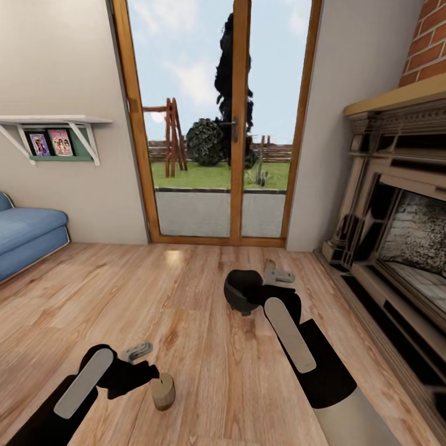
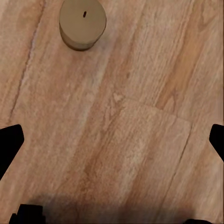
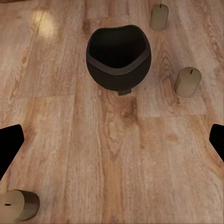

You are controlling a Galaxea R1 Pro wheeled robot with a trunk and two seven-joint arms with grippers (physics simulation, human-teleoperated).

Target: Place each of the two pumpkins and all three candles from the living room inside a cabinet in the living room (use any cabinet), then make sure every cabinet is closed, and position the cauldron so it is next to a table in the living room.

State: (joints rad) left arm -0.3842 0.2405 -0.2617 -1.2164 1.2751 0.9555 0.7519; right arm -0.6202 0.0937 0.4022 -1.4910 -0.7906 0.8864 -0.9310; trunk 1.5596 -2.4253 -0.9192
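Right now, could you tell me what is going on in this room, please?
The robot stands on the wooden floor facing a glass door, both arms reaching down. Its left gripper hangs open above the boards, a candle just ahead of it. The right gripper is open too, hovering short of the black cauldron, which stands upright with two more candles beside it. Neither gripper holds anything yet.
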